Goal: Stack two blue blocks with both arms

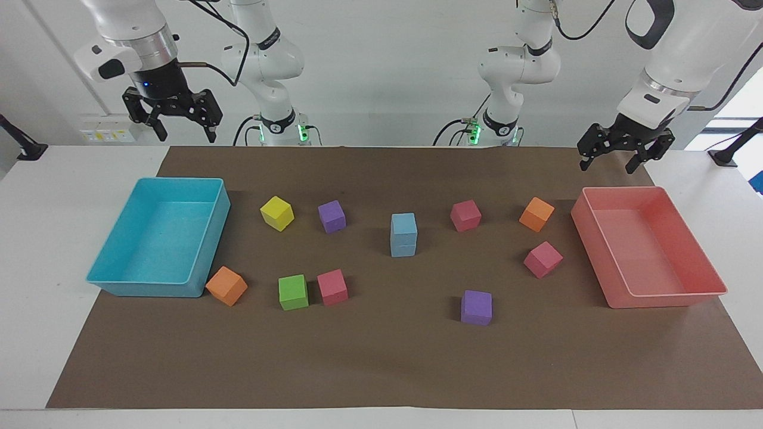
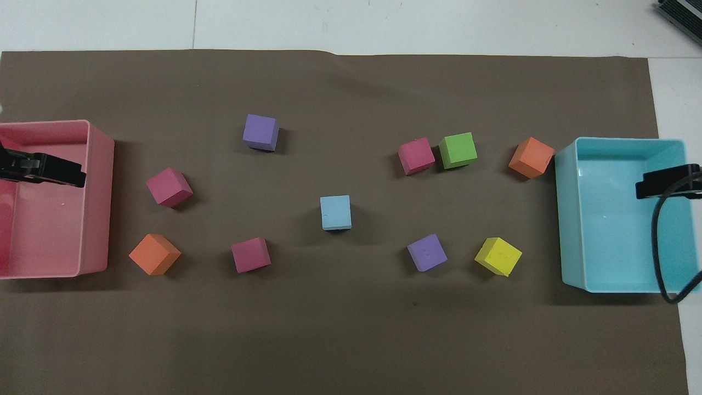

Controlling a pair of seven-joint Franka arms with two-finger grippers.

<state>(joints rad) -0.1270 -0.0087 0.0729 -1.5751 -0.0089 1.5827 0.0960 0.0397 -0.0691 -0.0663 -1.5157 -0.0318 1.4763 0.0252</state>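
The two blue blocks stand stacked in the middle of the brown mat, the upper one (image 1: pixel 403 224) squarely on the lower one (image 1: pixel 403 245). In the overhead view only the upper block's top face (image 2: pixel 335 212) shows. Nothing touches the stack. My right gripper (image 1: pixel 186 136) is open and empty, raised high above the turquoise tray. My left gripper (image 1: pixel 607 167) is open and empty, raised high above the pink tray.
A turquoise tray (image 1: pixel 213 250) stands at the right arm's end and a pink tray (image 1: pixel 596 247) at the left arm's end. Loose cubes lie around the stack: yellow (image 1: pixel 277 213), purple (image 1: pixel 331 215), pink (image 1: pixel 465 215), orange (image 1: pixel 536 214), green (image 1: pixel 293 292) and others.
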